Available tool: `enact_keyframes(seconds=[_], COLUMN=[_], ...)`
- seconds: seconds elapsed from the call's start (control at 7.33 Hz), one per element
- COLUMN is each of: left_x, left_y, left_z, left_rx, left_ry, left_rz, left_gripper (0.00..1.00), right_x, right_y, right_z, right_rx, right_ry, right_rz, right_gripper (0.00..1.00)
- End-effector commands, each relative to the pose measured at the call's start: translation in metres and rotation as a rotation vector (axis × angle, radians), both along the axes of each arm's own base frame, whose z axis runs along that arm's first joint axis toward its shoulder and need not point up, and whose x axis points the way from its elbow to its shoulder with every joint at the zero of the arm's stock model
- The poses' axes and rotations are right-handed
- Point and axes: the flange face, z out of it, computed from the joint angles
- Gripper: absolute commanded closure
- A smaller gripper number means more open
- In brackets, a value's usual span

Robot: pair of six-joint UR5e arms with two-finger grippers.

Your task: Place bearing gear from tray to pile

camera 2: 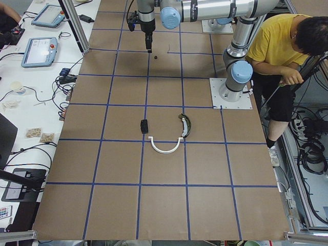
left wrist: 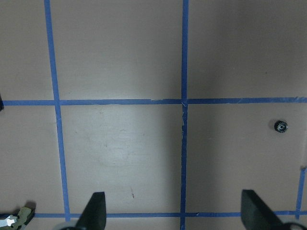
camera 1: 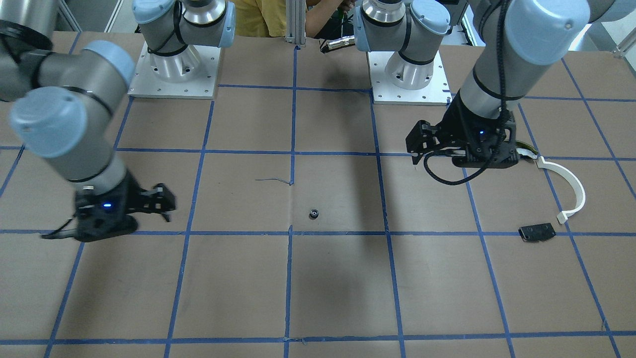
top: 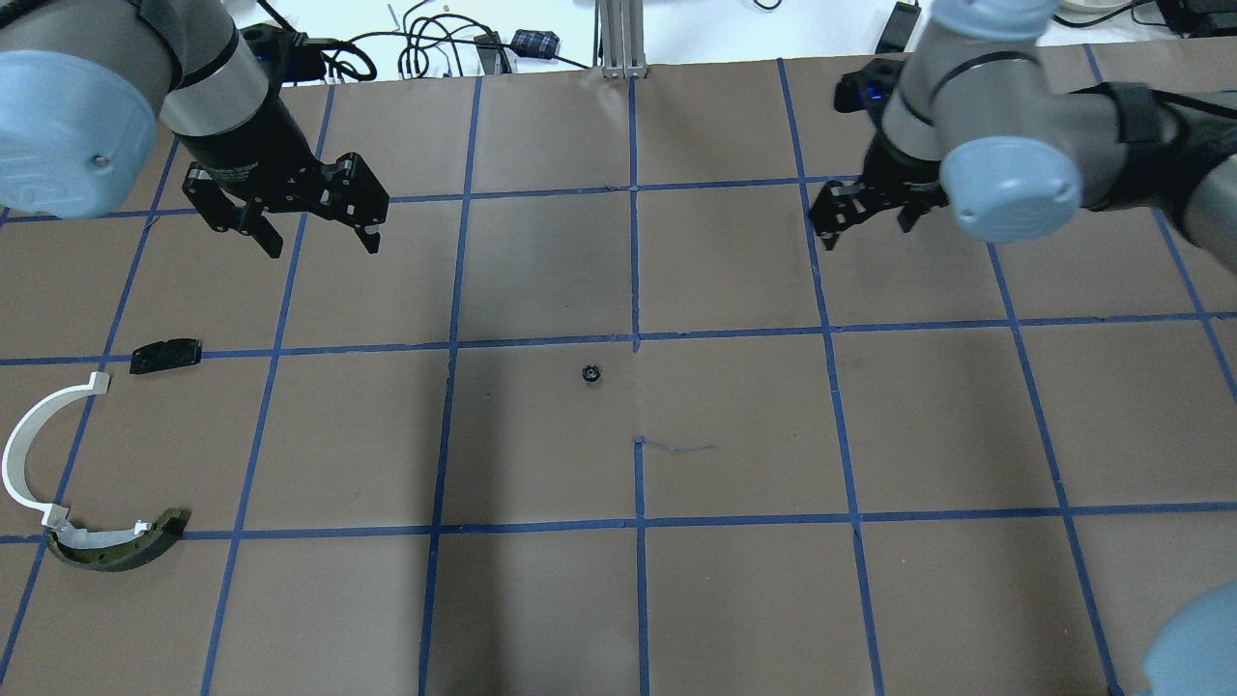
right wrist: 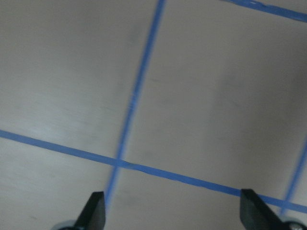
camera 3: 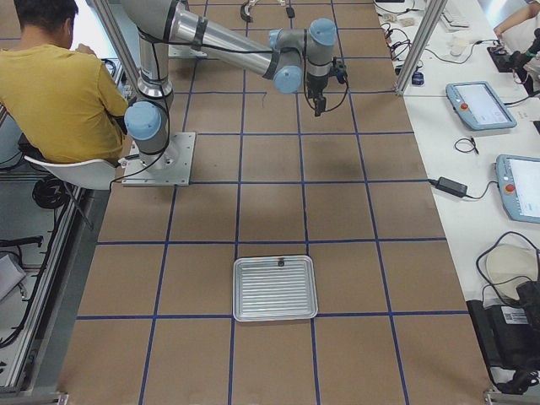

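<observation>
The bearing gear [top: 591, 373] is a small dark ring lying alone on the brown table near its middle; it also shows in the front view [camera 1: 313, 214] and at the right of the left wrist view [left wrist: 281, 126]. The pile lies at the table's left end: a white curved strip [top: 24, 454], a dark-and-tan curved piece [top: 116, 546] and a flat black block [top: 166, 355]. My left gripper [top: 322, 242] is open and empty, hovering between the pile and the gear. My right gripper [top: 867, 230] is open and empty, to the gear's right and farther from the robot.
A ribbed metal tray [camera 3: 275, 288] lies at the table's right end, with a small dark speck near its far rim. Blue tape lines grid the table. A person in a yellow shirt [camera 3: 59, 84] sits behind the arm bases [camera 1: 174, 74].
</observation>
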Motion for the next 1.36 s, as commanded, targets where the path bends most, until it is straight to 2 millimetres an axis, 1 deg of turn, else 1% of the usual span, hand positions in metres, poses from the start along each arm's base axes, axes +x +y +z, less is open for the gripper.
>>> enact_keyframes(seconds=[0.0,0.14,0.27,0.41,0.55,0.68,0.82,0.95,1.09,1.23], left_x=[-0.073,-0.099,-0.131,-0.155,-0.165,-0.167,-0.172,-0.175,-0.181,-0.186], left_y=[0.003,0.004,0.013,0.019,0.025,0.022,0.016,0.012,0.009,0.009], left_z=[-0.064,-0.103,-0.127,-0.147,-0.165,-0.181,-0.197,-0.213,-0.227,-0.24], left_rx=[-0.054,-0.095,-0.069,-0.034,-0.002,0.02,0.006,0.013,0.009,0.019], left_ry=[0.005,0.014,0.044,0.044,0.038,0.035,0.041,0.039,0.04,0.036], left_rz=[-0.067,-0.082,-0.127,-0.144,-0.154,-0.155,-0.157,-0.161,-0.17,-0.176], left_gripper=[0.0,0.0,0.0,0.0,0.0,0.0,0.0,0.0,0.0,0.02], right_x=[-0.217,-0.289,-0.344,-0.397,-0.435,-0.459,-0.474,-0.484,-0.493,-0.495], right_y=[0.034,0.056,0.084,0.118,0.142,0.155,0.159,0.157,0.151,0.148], right_z=[-0.007,-0.015,-0.032,-0.037,-0.04,-0.056,-0.079,-0.099,-0.111,-0.115], right_rx=[0.031,0.035,0.051,0.038,0.022,0.01,0.004,0.004,-0.008,-0.019], right_ry=[0.01,0.009,-0.013,-0.024,0.002,0.018,0.005,0.031,0.066,0.094], right_rz=[0.269,0.323,0.392,0.572,0.617,0.792,0.893,0.959,1.119,1.175], right_gripper=[0.0,0.0,0.0,0.0,0.0,0.0,0.0,0.0,0.0,0.0])
